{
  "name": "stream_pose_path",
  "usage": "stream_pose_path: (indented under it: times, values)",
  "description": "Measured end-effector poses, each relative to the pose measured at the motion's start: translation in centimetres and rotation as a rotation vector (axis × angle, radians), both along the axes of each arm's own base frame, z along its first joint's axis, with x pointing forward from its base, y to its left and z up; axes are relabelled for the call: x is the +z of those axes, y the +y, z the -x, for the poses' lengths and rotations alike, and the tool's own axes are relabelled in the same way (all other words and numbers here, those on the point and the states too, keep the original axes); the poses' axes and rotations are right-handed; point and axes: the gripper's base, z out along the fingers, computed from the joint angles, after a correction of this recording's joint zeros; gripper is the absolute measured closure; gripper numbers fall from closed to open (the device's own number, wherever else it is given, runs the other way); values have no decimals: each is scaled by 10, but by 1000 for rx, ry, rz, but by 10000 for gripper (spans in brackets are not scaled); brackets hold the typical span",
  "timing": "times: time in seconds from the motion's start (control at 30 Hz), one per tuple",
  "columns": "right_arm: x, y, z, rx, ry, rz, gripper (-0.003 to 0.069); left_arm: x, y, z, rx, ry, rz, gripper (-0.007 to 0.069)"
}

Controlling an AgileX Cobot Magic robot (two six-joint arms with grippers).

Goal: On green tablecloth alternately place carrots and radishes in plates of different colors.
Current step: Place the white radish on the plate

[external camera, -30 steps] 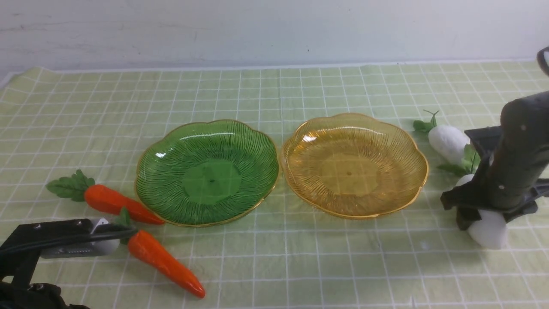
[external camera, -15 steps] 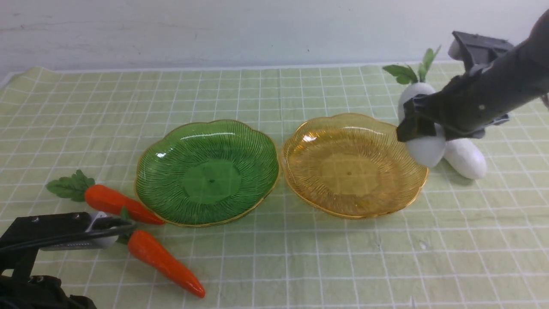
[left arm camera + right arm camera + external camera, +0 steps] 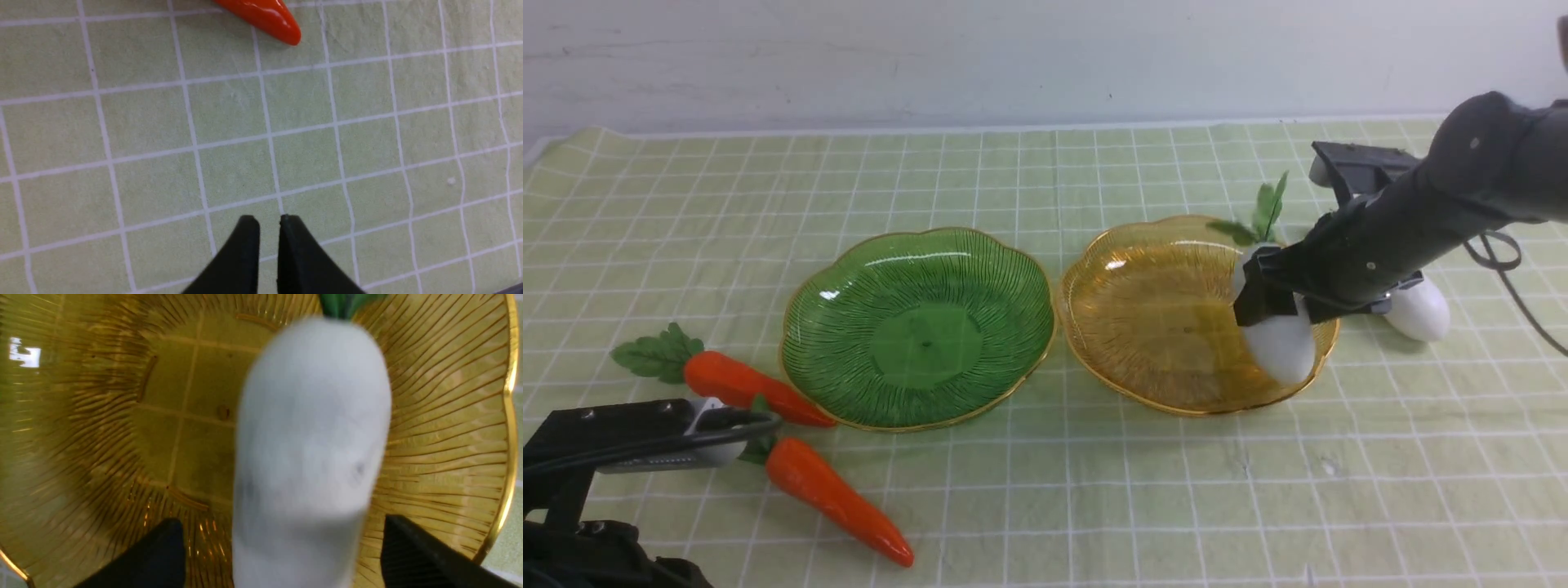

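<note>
Two carrots (image 3: 743,385) (image 3: 837,500), two radishes (image 3: 1281,347) (image 3: 1419,312), two plates (image 3: 919,343) (image 3: 1152,327) — left jaws together, right jaws seemingly apart.

Right arm (image 3: 1445,204) reaches in from the right, angled downward. Right gripper (image 3: 1270,314) is positioned over the right part of the amber plate (image 3: 1176,408), jaws spread wide. Left gripper (image 3: 760,425) is raised and angled downward, well left of that plate, jaws nearly together.

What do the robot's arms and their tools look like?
The right arm is a rounded charcoal tube with small pale dots, and a thin black cable loops beside it. The left tool has two black fingers tapering to blunt tips, on a flat black body with a pale toothed strip.
</note>
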Motion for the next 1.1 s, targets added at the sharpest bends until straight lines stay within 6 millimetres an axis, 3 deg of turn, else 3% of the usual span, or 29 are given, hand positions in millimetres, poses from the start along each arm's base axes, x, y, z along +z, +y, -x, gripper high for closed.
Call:
stream_pose_path:
  times: [0.1,0.3,0.43,0.57,0.73,1.1]
  values:
    - [3,-1,-1,11,-6,17,-13,0,0,0,0,0,0,570]
    - [25,-9,-11,51,-37,114,-33,0,0,0,2,1,7,570]
    - [41,-30,-19,11,-51,189,-31,1,-2,0,6,2,21,570]
    - [43,-58,-23,-31,-55,308,-24,1,-2,0,7,2,25,570]
    - [26,-74,-30,-138,-14,323,-13,1,-2,0,7,3,25,570]
    - [-48,-77,-54,-163,15,347,36,1,-2,0,7,3,25,570]
